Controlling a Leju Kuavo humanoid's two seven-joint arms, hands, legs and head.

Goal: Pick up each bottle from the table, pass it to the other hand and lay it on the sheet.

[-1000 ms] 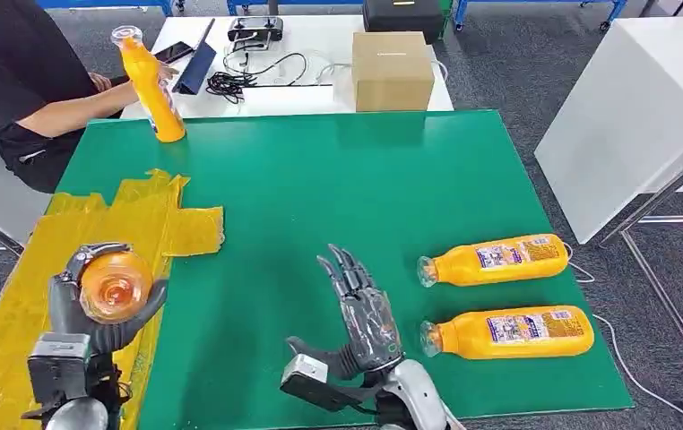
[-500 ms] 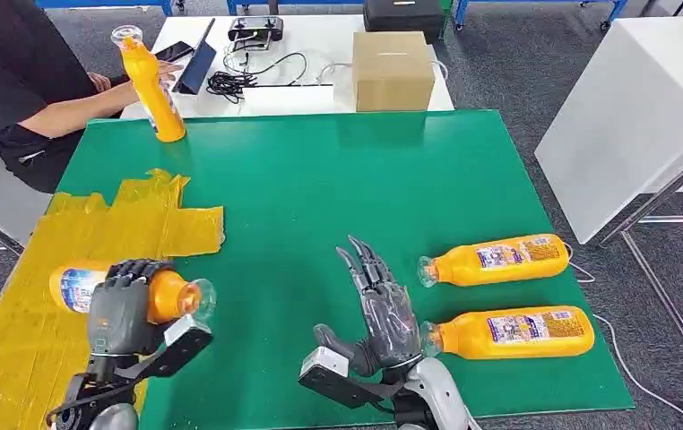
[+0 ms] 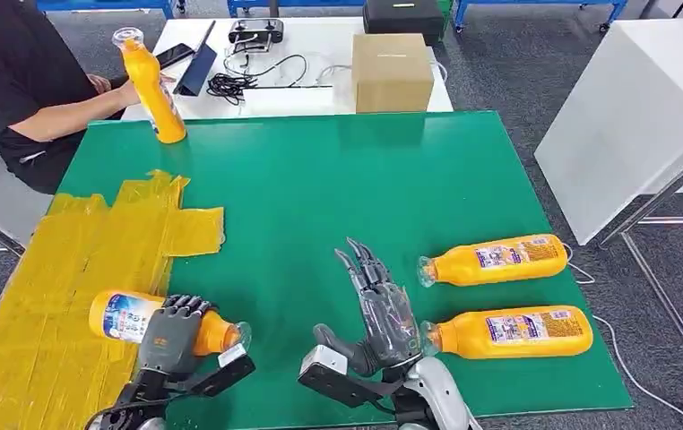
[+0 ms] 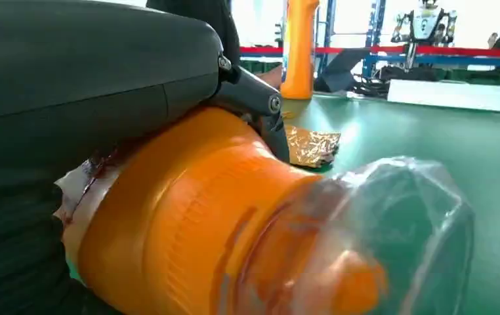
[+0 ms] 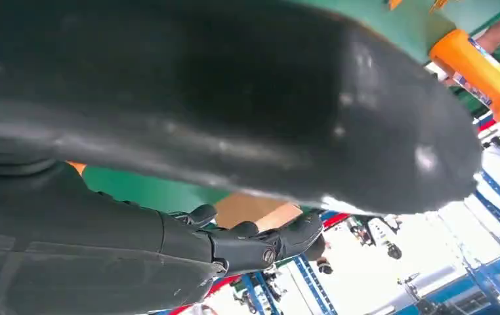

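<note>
My left hand (image 3: 173,333) grips an orange bottle (image 3: 125,316) that lies sideways at the near edge of the crumpled yellow sheet (image 3: 87,260), its clear cap pointing right over the green table (image 3: 320,188). The left wrist view shows that bottle (image 4: 195,230) close up under my fingers. My right hand (image 3: 381,309) stands open near the table's front, fingers spread, beside the cap of the nearer of two orange bottles (image 3: 510,331) lying on the right. The other lying bottle (image 3: 495,259) is just behind it. A further bottle (image 3: 151,85) stands at the far left corner.
A person in black sits at the far left with a hand by the standing bottle. Behind the green table a white table carries a cardboard box (image 3: 392,70), cables and a tablet. A white panel (image 3: 629,116) stands to the right.
My left hand has turned the bottle from cap-up to lying sideways and lowered it toward the near part of the sheet. The right hand drew slightly right, near the lying bottles.
</note>
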